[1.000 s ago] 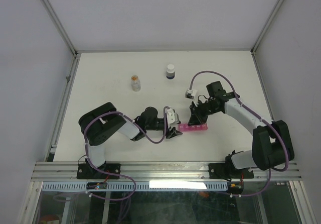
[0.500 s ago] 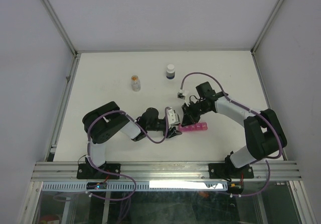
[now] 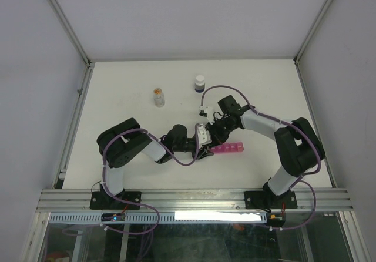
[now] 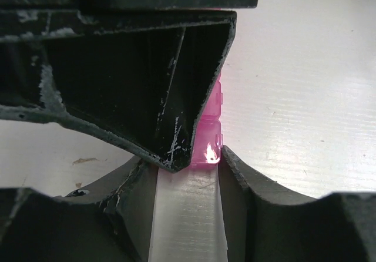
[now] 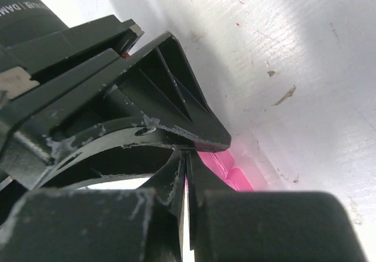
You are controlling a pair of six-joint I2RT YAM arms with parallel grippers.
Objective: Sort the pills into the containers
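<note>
The pink pill organizer [image 3: 230, 148] lies on the white table [image 3: 129, 86], slightly tilted. My left gripper [image 3: 205, 151] is closed on its left end; in the left wrist view the pink end [image 4: 210, 138] sits between my fingertips [image 4: 185, 159]. My right gripper [image 3: 215, 135] is shut to a thin slit [image 5: 187, 156], its tips down at that same end, partly covering it. The strip shows pink in the right wrist view [image 5: 226, 168]. No loose pills are in view.
A small clear vial with an orange cap [image 3: 158, 97] and a dark bottle with a white cap [image 3: 200, 84] stand at the back of the table. Metal frame rails edge the table on both sides and at the front.
My right gripper has moved left along the organizer to its left end, beside my left gripper. The organizer has tilted slightly. The left arm has barely moved.
</note>
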